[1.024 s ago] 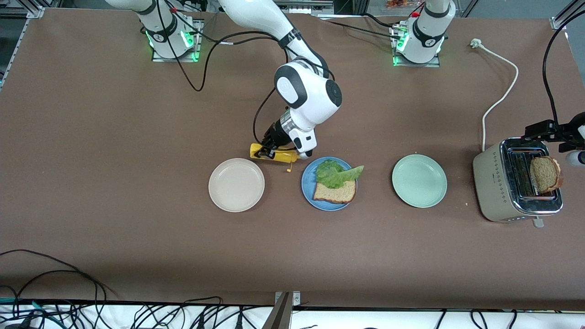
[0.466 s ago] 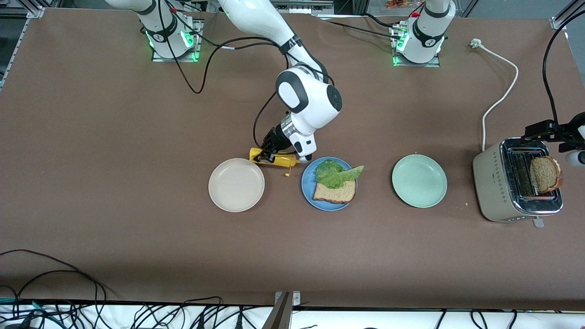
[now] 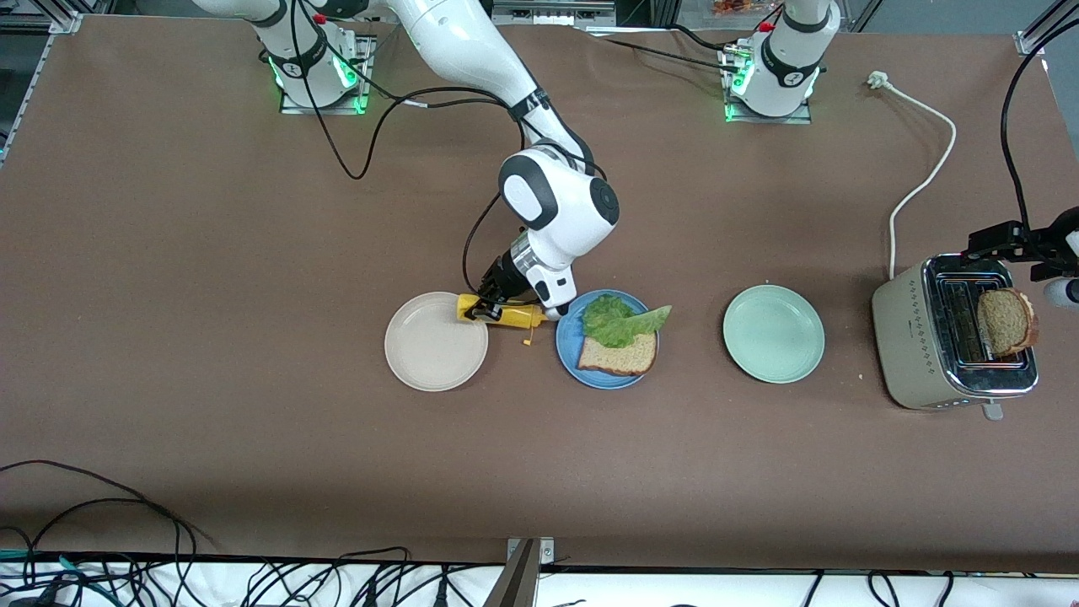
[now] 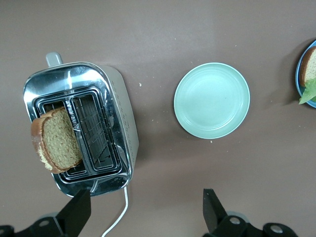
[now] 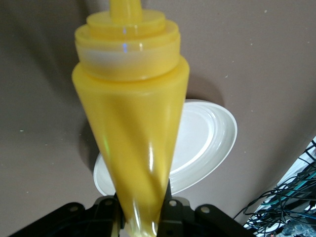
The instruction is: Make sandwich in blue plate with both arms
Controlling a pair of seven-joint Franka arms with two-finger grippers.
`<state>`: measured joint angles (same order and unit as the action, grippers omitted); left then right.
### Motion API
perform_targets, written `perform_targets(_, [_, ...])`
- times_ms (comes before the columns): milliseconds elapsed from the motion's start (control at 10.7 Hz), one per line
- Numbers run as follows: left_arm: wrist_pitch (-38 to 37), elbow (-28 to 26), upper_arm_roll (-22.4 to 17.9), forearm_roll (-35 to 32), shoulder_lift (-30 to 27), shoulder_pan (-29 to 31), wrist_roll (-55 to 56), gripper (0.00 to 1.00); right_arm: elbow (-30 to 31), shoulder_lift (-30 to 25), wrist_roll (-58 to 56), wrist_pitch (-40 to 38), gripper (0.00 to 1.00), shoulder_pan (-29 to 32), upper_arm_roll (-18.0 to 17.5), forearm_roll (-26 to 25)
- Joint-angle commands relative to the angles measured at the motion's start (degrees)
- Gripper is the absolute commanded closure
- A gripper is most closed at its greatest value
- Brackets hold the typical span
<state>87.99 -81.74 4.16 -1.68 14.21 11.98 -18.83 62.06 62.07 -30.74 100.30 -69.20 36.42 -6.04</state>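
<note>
Right wrist view – yellow bottle (image 5: 131, 123) hides fingers, cream plate (image 5: 207, 143) partly covered

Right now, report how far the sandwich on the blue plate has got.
Done: one bread slice lies on the blue plate with the lettuce leaf on top.

In hand: the right gripper is shut on a yellow sauce bottle, held between the cream plate and the blue plate.

Left: the second slice sits in the toaster; the open left gripper hangs above the table near it.

The right arm reaches down mid-table, its right gripper (image 3: 487, 308) clamped on a load, while the left gripper (image 4: 143, 210) hangs high, fingers spread wide.
</note>
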Motion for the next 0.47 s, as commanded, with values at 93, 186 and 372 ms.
perform_targets(93, [-0.9,0.6,0.1,-0.2,-0.3,0.1,0.2,0.0,-2.7,1.3,0.7,-0.7,1.0,0.5,0.5,-0.5])
perform_targets(186, [-0.9,0.6,-0.1,-0.2,-0.3,0.1,0.2,0.0,-2.8,1.2,0.6,-0.7,1.0,0.5,0.5,-0.4])
perform_targets(372, [-0.9,0.6,-0.3,-0.3,-0.3,0.1,0.1,0.0,-2.7,0.9,0.3,-1.1,1.0,0.3,0.8,0.4])
